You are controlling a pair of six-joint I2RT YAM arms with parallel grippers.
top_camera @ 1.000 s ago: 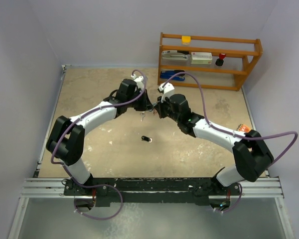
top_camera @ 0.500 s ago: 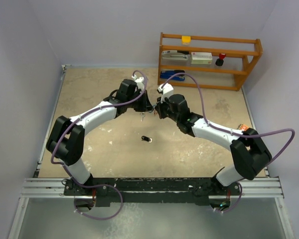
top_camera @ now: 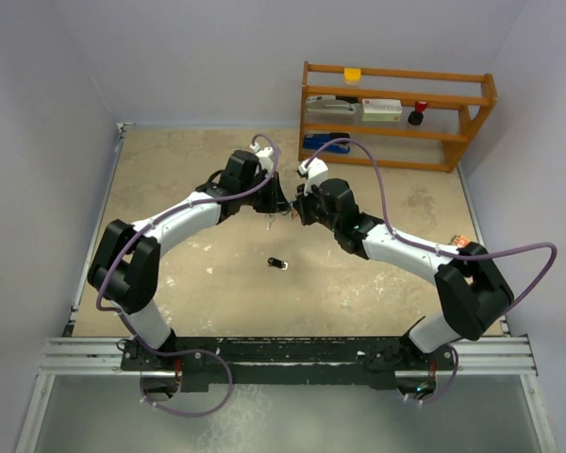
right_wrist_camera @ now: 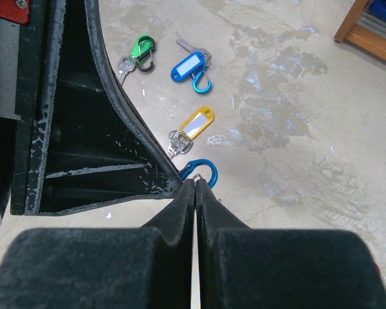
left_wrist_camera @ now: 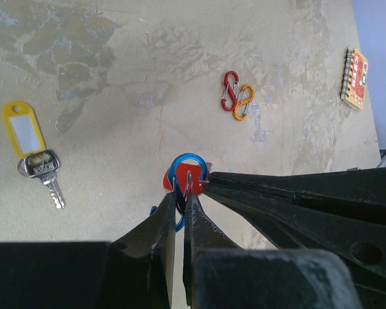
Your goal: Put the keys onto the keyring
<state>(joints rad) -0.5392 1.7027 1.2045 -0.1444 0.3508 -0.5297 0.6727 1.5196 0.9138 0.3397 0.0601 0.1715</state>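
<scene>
Mottled beige table (top_camera: pixel 170 179) under both arms. Left gripper (left_wrist_camera: pixel 183 193) is pinched tight on a blue clip (left_wrist_camera: pixel 188 156) carrying a red tag (left_wrist_camera: pixel 194 175); right gripper (right_wrist_camera: pixel 194 183) has jaws pressed together at that clip, though what they nip I cannot tell. Yellow key (left_wrist_camera: pixel 42 164) lies at nine o'clock of the left gripper; blue key (right_wrist_camera: pixel 188 66) and green key (right_wrist_camera: pixel 139 51) at twelve of the right. Keys look light, stiff and slippery: best taken by the plastic head.
</scene>
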